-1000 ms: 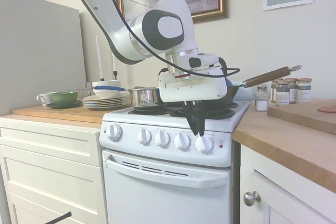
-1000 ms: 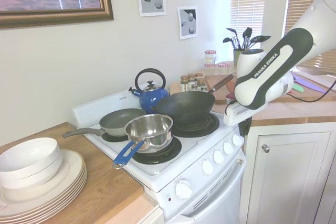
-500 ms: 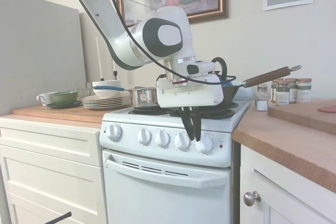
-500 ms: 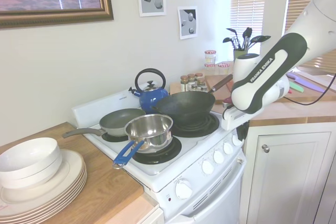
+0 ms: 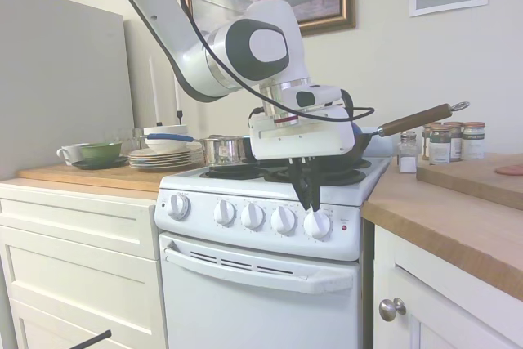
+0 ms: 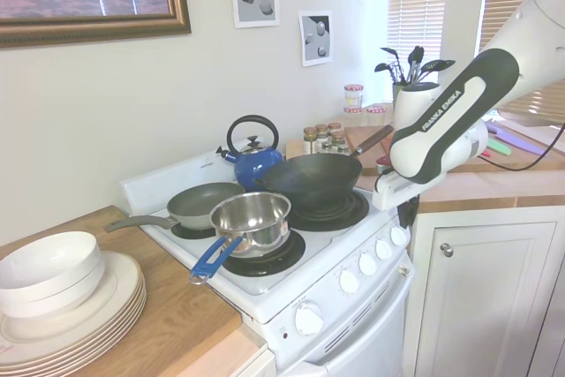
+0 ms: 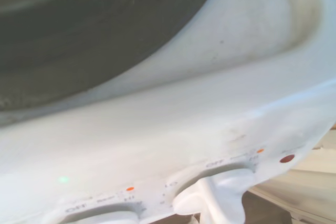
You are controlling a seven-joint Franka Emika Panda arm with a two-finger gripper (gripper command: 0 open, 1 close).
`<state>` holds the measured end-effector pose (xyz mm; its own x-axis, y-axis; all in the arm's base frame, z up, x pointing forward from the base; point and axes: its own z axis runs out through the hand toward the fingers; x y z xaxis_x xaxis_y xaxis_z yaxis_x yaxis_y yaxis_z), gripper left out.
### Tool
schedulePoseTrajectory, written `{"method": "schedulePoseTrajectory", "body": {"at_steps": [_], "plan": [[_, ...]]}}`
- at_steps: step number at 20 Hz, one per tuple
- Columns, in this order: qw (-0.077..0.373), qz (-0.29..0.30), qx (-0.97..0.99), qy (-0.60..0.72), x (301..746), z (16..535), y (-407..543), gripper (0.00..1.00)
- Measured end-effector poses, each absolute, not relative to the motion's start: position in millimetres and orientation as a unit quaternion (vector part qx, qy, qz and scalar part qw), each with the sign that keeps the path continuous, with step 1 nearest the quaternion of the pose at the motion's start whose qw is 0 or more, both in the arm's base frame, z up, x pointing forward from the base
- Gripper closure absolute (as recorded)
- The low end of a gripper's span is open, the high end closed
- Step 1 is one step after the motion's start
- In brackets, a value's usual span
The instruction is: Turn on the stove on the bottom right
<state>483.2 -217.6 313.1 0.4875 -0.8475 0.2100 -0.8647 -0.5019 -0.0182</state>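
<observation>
Step in hand: knob engagement, judged from position only. Claw (image 5: 310,203) hanging nose-down at front edge of stove (image 5: 270,275), tips right at top of rightmost knob (image 5: 317,224) of the five; dark fingers (image 5: 306,190) close together, but contact or clamp on knob not resolvable in either ext. view, so grip state: cannot tell. Stove itself standing between white cabinet drawers (image 5: 78,259) and wooden worktop (image 5: 458,218), control panel facing front, small red light (image 5: 344,227) just beside rightmost knob. Wrist view: blurred panel lettering, "OFF" legible, knob (image 7: 218,200) at lower edge, red dot (image 7: 286,158) nearby. Next move, as judgement: secure hold across knob, then wrist rotation about knob axis; push-in requirement unknown. Risk: slip off smooth round knob. Containers: dark wok (image 6: 309,181) on right front coil, wooden handle out toward spice jars (image 5: 448,141), contents not visible; steel saucepan (image 6: 251,216) w/ blue handle, looks empty; grey frying pan (image 6: 201,205), empty; blue kettle (image 6: 252,158), lidded; white bowl (image 6: 48,273) atop plate stack (image 6: 84,320), empty as far as visible.
</observation>
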Motion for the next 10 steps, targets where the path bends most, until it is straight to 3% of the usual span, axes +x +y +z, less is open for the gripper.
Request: {"method": "schedulePoseTrajectory", "body": {"at_steps": [10], "plan": [[0.051,0.094,0.861,-0.497,490.3,306.5,-224.0,1.0]]}}
